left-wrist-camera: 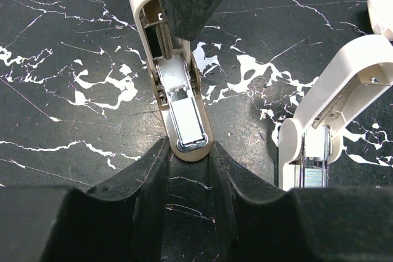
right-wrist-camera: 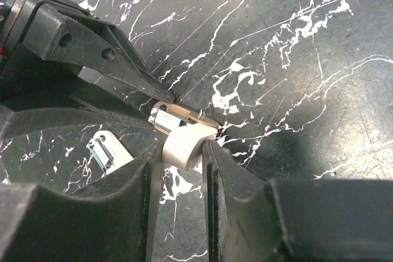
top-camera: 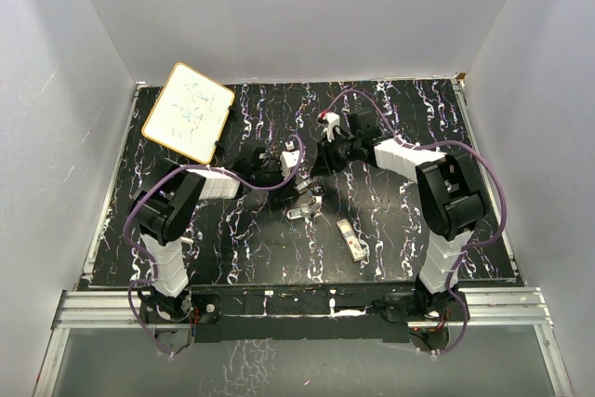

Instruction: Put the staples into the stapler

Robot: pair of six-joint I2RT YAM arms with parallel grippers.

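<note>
The left gripper point(left-wrist-camera: 188, 147) is clenched on the stapler point(left-wrist-camera: 183, 105). Its two black fingers point(left-wrist-camera: 156, 170) press on the round end of the cream shell, one on each side. The shiny metal part of the stapler faces up, just ahead of the fingertips.

The right gripper point(right-wrist-camera: 177, 151) grasps the same stapler by its other end. Its fingers point(right-wrist-camera: 212, 164) squeeze the cream tip from both sides. In the right wrist view, the left gripper's fingers touch the stapler just ahead and to the left. So the stapler is between the two grippers, and both hold it.

A second cream stapler point(left-wrist-camera: 334, 99) lies open on the black marble table point(top-camera: 232, 239). It is near the left gripper, off to its right side, and does not touch it.

The staples box point(top-camera: 351, 240) lies flat on the table. It is well apart from both grippers, back toward the arm bases and on the right arm's side. No gripper touches it.

A whiteboard point(top-camera: 187, 111) lies far off to the left of the left gripper.
</note>
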